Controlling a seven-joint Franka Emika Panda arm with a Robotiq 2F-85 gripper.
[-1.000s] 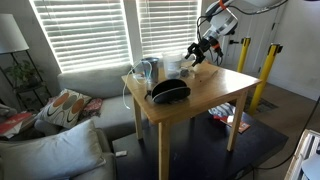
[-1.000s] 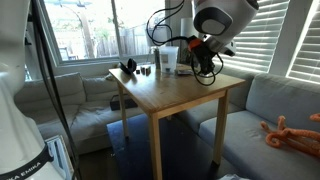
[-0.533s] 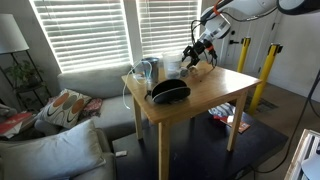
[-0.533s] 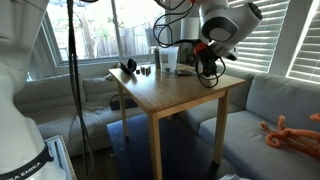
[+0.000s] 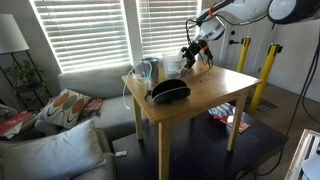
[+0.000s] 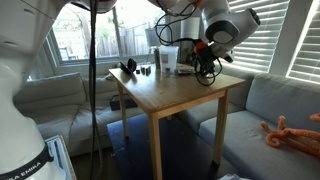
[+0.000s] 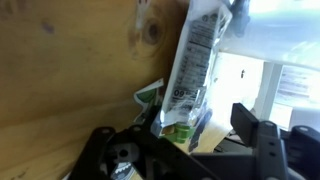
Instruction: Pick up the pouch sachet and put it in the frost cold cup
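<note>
In the wrist view the pouch sachet is a flat, pale packet with printed text and a green patch at its lower end. It lies on the wooden table, just ahead of my jaws. My gripper is open, with the sachet's lower end between the fingers and a bright gap beside the right finger. In both exterior views the gripper hangs low over the far part of the table. The frost cold cup, translucent and pale blue, stands upright at the table's back edge. The sachet is not clear in the exterior views.
A wide black bowl-shaped object sits on the table in front of the cup. Small dark items stand at a far corner. A grey sofa, window blinds and yellow posts surround the table.
My gripper has moved down and a little toward the cup end of the table. Nothing on the table has moved.
</note>
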